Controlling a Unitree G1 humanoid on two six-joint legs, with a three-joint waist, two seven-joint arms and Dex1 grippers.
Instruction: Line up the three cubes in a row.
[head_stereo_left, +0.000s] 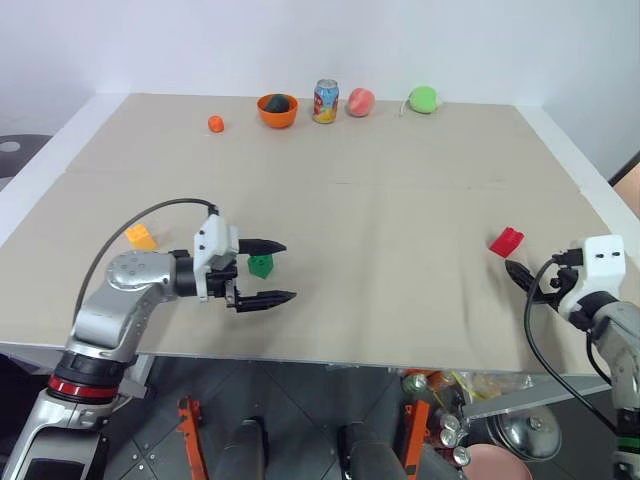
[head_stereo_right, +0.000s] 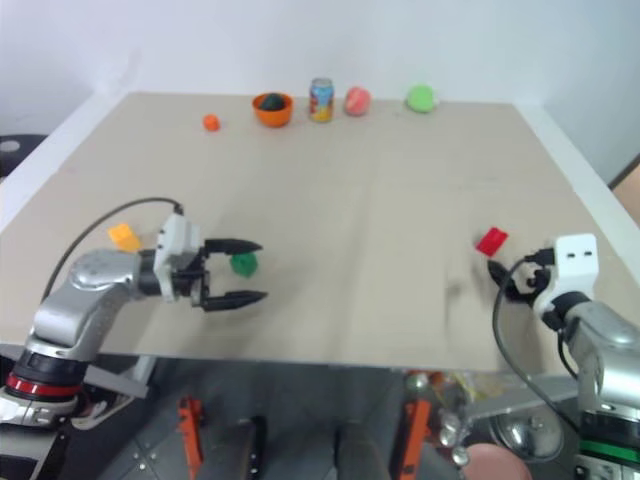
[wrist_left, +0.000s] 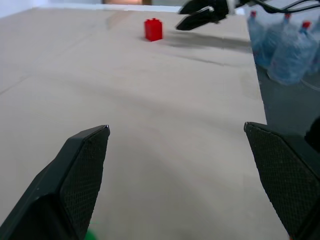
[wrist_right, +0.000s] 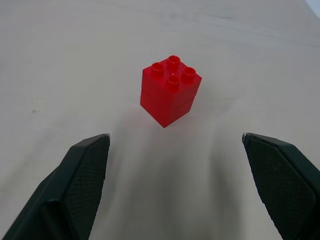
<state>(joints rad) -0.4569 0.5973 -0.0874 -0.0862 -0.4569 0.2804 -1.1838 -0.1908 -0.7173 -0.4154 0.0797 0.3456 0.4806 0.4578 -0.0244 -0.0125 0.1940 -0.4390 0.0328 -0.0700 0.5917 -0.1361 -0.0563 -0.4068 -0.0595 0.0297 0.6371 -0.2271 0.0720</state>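
Left eye view, beige table (head_stereo_left: 400, 200), white wall (head_stereo_left: 300, 40), both jaws apart, holding nothing

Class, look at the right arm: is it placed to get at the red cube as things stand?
Probably yes. The right gripper is open, the red cube stands just ahead between its fingers, and only bare table lies between.

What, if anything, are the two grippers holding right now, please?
Nothing. The left gripper stands open beside the green cube, and the right gripper is open just short of the red cube.
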